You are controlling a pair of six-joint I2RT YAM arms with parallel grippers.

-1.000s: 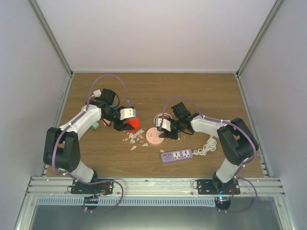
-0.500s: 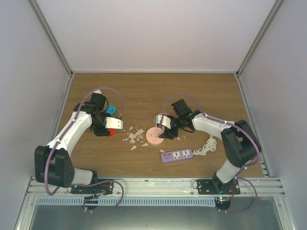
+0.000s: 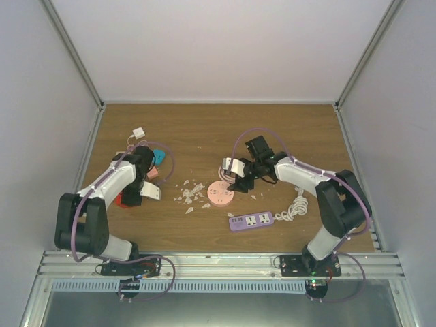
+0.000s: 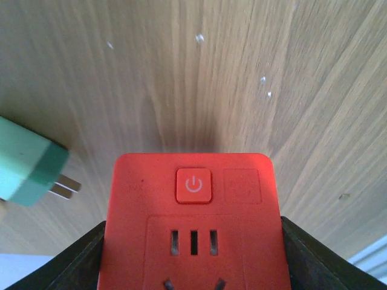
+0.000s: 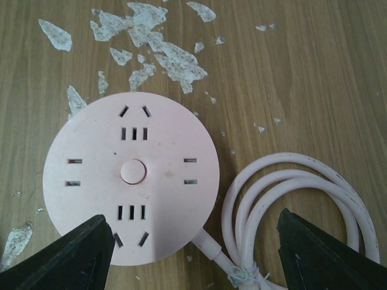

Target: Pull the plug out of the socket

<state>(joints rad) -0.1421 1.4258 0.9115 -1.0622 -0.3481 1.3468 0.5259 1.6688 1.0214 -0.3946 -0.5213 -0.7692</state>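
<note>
My left gripper (image 4: 193,257) is shut on a red socket cube (image 4: 193,205) with a power button; its slots are bare. In the top view this gripper (image 3: 134,197) holds the red socket (image 3: 125,199) low over the table's left side. A green plug (image 4: 29,170) lies on the wood left of the socket, prongs toward it, apart from it. My right gripper (image 5: 190,244) is open and empty above a round pink socket (image 5: 130,175) and its coiled white cable (image 5: 290,199). It also shows in the top view (image 3: 236,178), beside the pink socket (image 3: 220,194).
A purple power strip (image 3: 251,221) with a white cord (image 3: 294,206) lies near the front right. White scraps (image 3: 191,193) litter the middle. A white plug (image 3: 138,133), a blue block (image 3: 160,156) and a pink piece (image 3: 153,173) lie at the left.
My left arm has carried the red socket from the table's middle to the left and nearer the front. My right gripper has stayed by the pink socket, shifting slightly back.
</note>
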